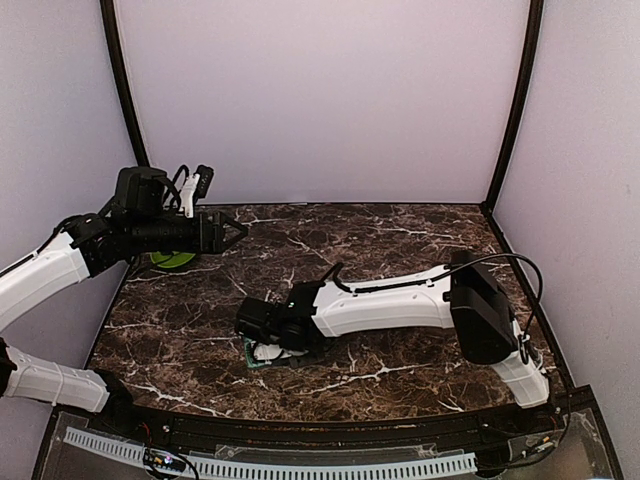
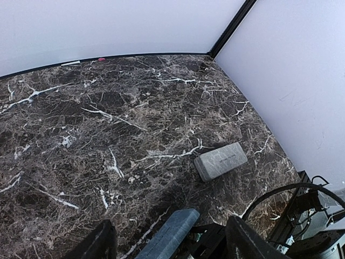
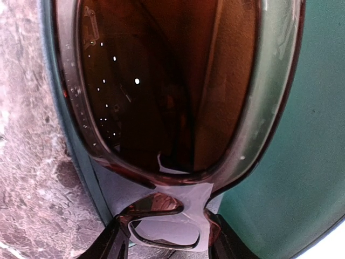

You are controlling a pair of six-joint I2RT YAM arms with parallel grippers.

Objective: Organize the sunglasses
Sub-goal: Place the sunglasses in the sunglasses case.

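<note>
Sunglasses (image 3: 161, 97) with dark reddish-brown lenses and a glossy brown frame fill the right wrist view. They hang over the open teal-lined case (image 3: 302, 162), one lens huge and close to the camera, the bridge and part of the second lens low in the frame. I cannot tell whether the frame touches the lining.

At the far left of the top view, the left gripper (image 1: 230, 232) is held high above the marble table (image 1: 400, 240), pointing right. A green round thing (image 1: 172, 260) lies under that arm at the table's left edge. In the left wrist view its fingers (image 2: 99, 244) are spread wide with nothing pinched between them. A blue-grey case (image 2: 167, 234) shows low in that view, down beside the black parts of the other arm. It is cut off by the frame edge, so I cannot tell what is in it.

Near the middle of the table, towards the front, the right gripper (image 1: 262, 338) reaches left and sits directly over the teal-lined case (image 1: 250, 358). Only a teal edge and a pale patch of the case peek out beneath it. The sunglasses hide the claw's tips in the wrist view and the arm covers them from above, so I cannot tell whether it is pinching the frame or standing loose.

Further right in the left wrist view, a grey textured case (image 2: 220, 161) lies flat and closed on bare marble, well apart from the other case. Its contents are hidden.
</note>
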